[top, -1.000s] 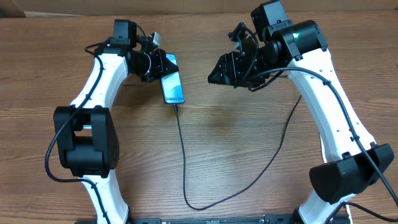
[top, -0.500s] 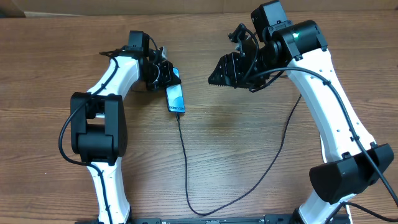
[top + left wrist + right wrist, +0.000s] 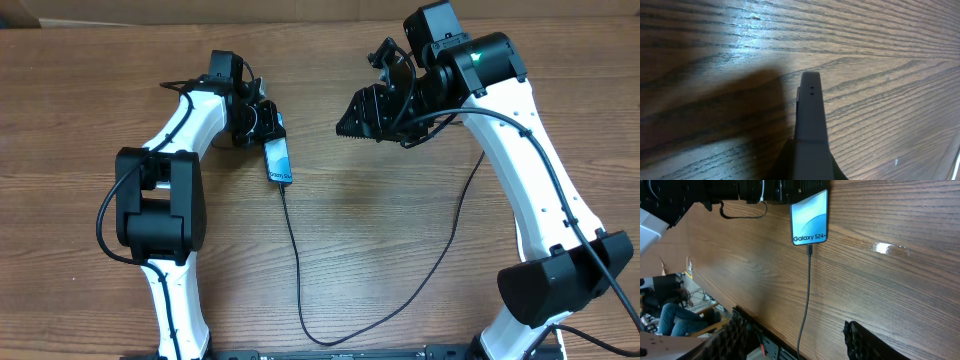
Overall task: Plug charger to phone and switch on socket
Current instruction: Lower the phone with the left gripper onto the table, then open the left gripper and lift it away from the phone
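The phone point(image 3: 279, 160) sits toward the 11 o'clock part of the wooden table point(image 3: 400, 250). Its far end is caught in the left gripper point(image 3: 262, 125) and its free end points toward 5 o'clock from those jaws. From overhead it looks narrow, as if rolled up onto one long side rather than lying flat. The left gripper is closed on the phone's upper end. In the left wrist view only the phone's dark edge point(image 3: 810, 120) shows, end-on, with two tiny holes near its tip and the wood grain behind. The fingers themselves cannot be made out there.

The charger point(image 3: 296, 270) is plugged into the phone's 6 o'clock end. Its thin black cable runs toward 6 o'clock, loops near the table's front edge, then climbs toward 1 o'clock beneath the right arm.

The right gripper point(image 3: 362, 112) hangs at 3 o'clock from the phone, well apart from it, jaws partly open and holding nothing. In its wrist view the phone's lit blue screen point(image 3: 810, 220) reads "Galaxy S24+" at 12 o'clock. The plug tip is seated just under the lettering, and the cable point(image 3: 806, 300) drops between the ribbed fingers point(image 3: 735, 335).
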